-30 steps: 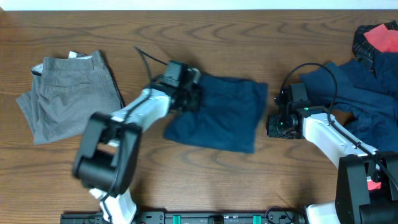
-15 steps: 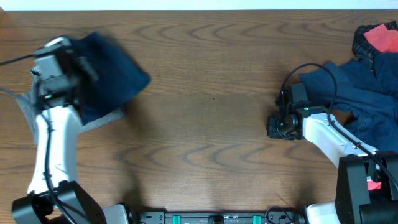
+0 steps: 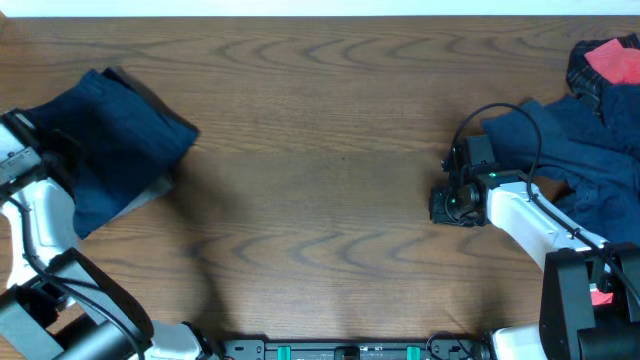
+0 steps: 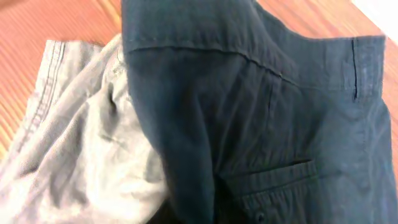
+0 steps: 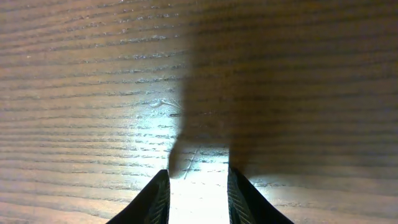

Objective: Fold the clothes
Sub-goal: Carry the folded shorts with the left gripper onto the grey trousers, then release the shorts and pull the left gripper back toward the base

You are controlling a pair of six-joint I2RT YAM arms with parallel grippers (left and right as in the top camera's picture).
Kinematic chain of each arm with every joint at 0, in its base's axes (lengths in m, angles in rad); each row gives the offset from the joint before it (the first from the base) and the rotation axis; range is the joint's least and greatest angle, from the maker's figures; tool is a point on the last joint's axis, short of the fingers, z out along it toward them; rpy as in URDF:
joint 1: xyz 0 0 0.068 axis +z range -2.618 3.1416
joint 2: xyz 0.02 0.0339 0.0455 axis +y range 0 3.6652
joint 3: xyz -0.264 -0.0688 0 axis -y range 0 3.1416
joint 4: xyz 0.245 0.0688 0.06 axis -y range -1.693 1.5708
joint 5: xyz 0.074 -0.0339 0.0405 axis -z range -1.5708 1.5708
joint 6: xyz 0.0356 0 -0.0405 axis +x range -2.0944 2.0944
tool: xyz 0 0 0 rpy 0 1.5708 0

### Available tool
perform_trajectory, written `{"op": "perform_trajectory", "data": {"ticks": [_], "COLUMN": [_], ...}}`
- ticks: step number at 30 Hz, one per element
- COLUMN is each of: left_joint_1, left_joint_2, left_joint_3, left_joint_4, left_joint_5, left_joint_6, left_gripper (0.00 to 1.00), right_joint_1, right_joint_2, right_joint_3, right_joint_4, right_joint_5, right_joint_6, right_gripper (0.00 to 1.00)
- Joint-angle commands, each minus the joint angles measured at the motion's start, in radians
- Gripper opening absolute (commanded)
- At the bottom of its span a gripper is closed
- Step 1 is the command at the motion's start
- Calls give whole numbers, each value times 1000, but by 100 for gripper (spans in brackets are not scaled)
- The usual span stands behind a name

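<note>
The folded navy shorts [image 3: 125,140] lie at the far left, on top of the grey shorts [image 3: 152,190], of which only a sliver shows overhead. In the left wrist view the navy shorts [image 4: 280,118] with a back pocket overlap the grey shorts [image 4: 68,143]. My left gripper [image 3: 58,150] sits at the navy shorts' left edge, its fingers lost against the dark fabric. My right gripper [image 3: 445,205] hovers low over bare wood, slightly open with nothing between its fingertips [image 5: 158,199]; it is just left of the unfolded clothes.
A pile of unfolded navy pieces [image 3: 575,150] with a coral-red piece [image 3: 612,62] lies at the right edge, partly under my right arm. The wooden table [image 3: 330,170] stretches between the two stacks.
My left arm has swung the navy shorts from the table's middle to the far left and laid them over the grey shorts. The right arm has not moved.
</note>
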Motion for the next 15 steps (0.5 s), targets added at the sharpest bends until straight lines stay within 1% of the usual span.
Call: {"op": "perform_trajectory", "data": {"ticks": [1,4,6,7,8,9,11,15], "left_joint_1": [27,43,55,62,66,70,69,49], "left_joint_2": [8,8,8,8,8,7,3,-11], "left_joint_3": [6,6,6,6,6,6,6,6], "left_joint_4": [39,66,66,65,66,66,67,71], "left_joint_5": [-24,-37,-73,-86,-86,-79,-69,54], "left_joint_6": [8,8,8,8,8,8,0,0], "left_gripper": [30,31,31,35,46,51,54,59], "right_joint_1": [6,6,6,6,6,6,6,6], "right_joint_2": [6,6,6,6,6,6,6,6], "right_joint_3": [14,14,14,14,14,14,14,14], "right_joint_4": [-4,-4,-4,-4,-4,-5,-4,-4], "right_joint_5": [0,0,3,3,3,3,3,3], "right_joint_6": [-13,-13,-13,-13,-13,-13,-13,-13], "right_gripper": [30,30,30,30,30,30,31,33]}}
